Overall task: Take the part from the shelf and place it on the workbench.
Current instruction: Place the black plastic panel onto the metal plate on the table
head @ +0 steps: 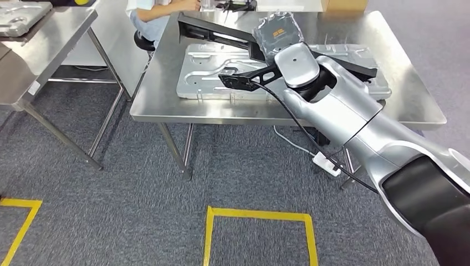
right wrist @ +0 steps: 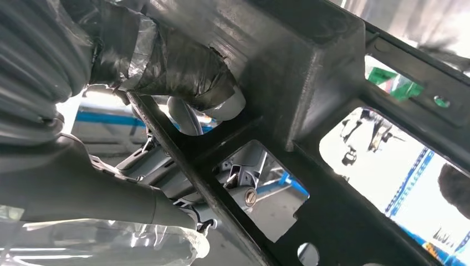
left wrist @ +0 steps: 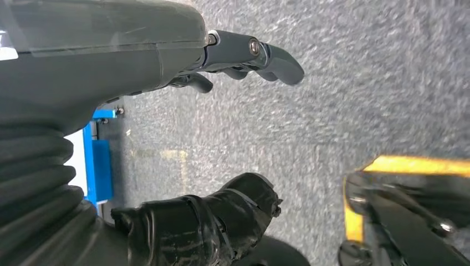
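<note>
Part (head: 221, 34) in right hand (head: 275, 30) above workbench (head: 166, 94)

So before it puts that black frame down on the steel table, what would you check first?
1. Right hand grips the black frame: ok, its taped fingers wrap a bar in the right wrist view.
2. Frame is over the workbench: ok.
3. Landing spot free: not ok, a grey pressed metal panel lies beneath the frame.
4. Frame touching the panel: cannot tell.
5. Person seated at the far edge is clear of the frame: cannot tell.
6. Left hand out of the way: ok, it hangs over the floor, holding nothing.
</note>
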`<state>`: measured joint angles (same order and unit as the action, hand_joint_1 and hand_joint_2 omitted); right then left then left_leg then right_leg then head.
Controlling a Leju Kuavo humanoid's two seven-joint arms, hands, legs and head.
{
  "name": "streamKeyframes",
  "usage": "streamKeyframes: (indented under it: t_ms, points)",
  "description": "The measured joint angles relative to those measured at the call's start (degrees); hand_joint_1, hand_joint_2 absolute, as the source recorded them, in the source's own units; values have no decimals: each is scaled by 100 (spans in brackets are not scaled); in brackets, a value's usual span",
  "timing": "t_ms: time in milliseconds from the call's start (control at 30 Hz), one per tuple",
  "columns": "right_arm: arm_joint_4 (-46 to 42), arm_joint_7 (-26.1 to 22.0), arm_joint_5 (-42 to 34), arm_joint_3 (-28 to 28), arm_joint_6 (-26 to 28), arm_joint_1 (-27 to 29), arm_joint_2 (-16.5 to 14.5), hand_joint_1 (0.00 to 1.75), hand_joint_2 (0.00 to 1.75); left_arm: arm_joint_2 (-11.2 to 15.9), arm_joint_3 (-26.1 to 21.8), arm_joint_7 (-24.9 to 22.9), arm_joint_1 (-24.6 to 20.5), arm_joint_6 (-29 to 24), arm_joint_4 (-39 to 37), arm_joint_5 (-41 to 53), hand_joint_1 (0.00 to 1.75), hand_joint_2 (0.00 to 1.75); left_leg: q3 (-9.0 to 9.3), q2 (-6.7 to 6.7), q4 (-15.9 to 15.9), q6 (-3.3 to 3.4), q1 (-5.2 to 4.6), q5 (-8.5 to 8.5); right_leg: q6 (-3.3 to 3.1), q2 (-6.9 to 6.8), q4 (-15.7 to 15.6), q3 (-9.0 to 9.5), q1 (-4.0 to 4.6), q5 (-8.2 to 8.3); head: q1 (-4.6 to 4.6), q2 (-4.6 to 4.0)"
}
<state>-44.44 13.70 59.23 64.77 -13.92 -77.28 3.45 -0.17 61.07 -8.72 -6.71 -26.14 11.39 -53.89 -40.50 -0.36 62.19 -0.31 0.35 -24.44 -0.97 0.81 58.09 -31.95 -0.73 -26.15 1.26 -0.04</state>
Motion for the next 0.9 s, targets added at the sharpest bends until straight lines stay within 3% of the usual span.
streamKeyframes:
  t_ms: [67,200,233,300,333,367,400,433,500,533,600,700,767,833,867,900]
  points:
    - [1,0,-3,5,-18,-3,-2,175,175,7,1,-3,4,-19,0,4,0,175,91,-9,-423,74,-34,380,59,25,19,47,18,-96,1,0]
    - [1,-1,-10,10,-24,-14,-3,175,175,3,2,-17,-11,-43,0,27,0,175,179,-12,-491,161,-12,398,190,33,120,57,33,-291,2,1]
    - [1,-1,-11,10,-25,-24,-2,175,175,1,2,-18,-18,-46,0,31,0,175,215,-8,-512,190,2,389,210,20,324,-35,32,-403,-5,1]
    - [2,0,-16,11,-29,-18,-1,175,175,1,2,-18,-27,-53,0,35,0,175,255,-3,-509,242,0,340,232,-3,1056,-444,23,-694,-17,0]
    - [3,0,-21,11,-30,0,-1,175,175,3,2,-18,-31,-55,0,36,0,175,268,-4,-497,258,-4,308,241,-6,1412,-681,21,-783,-16,0]
    - [5,0,-25,12,-31,26,-1,175,175,4,2,-18,-35,-58,0,36,0,175,285,-8,-482,266,-7,271,245,-7,1613,-856,20,-768,-16,0]
    - [9,0,-29,13,-31,47,1,175,175,6,3,-18,-38,-60,0,37,0,175,306,-17,-460,265,-9,231,242,-8,1597,-930,19,-635,-18,0]
    - [12,0,-30,13,-31,58,4,175,175,6,3,-18,-37,-60,0,38,0,175,331,-30,-431,258,-9,186,229,-9,1366,-897,21,-404,-19,0]
    - [16,2,-31,13,-31,53,10,175,175,1,4,-18,-23,-58,0,42,0,175,375,-51,-360,220,-19,87,178,-12,635,-665,42,69,-18,0]
    - [16,3,-31,14,-31,50,13,175,175,-2,5,-17,-17,-58,0,45,0,175,382,-57,-328,195,-26,48,149,-13,354,-555,53,184,-16,0]
    - [17,9,-38,16,-32,60,16,175,175,-7,13,-16,-16,-58,0,50,0,175,381,-63,-309,143,-29,12,107,-8,159,-457,81,185,-12,0]
    - [21,30,-45,17,-30,68,29,175,175,-2,44,-17,-15,-61,0,63,0,175,353,-54,-243,70,-26,-70,54,-5,90,-399,42,173,-11,0]
    - [21,51,-44,17,-27,59,36,175,175,2,61,-17,-12,-65,0,79,0,175,142,-32,213,5,-15,-299,10,-7,45,-329,-1,162,12,0]
    - [22,57,-44,17,-28,74,38,175,175,-1,84,-17,-16,-66,0,86,0,175,-228,-15,919,-47,16,-523,-18,-5,40,-271,-8,119,28,0]
    - [25,57,-44,17,-28,93,39,175,175,-1,96,-18,-18,-66,0,86,0,175,-373,-9,1145,-67,31,-532,-19,-4,42,-236,-12,91,27,0]
    - [28,57,-45,17,-29,111,39,175,175,-1,107,-18,-18,-66,0,86,0,175,-432,-3,1174,-83,43,-437,-11,-3,46,-197,-19,57,26,0]
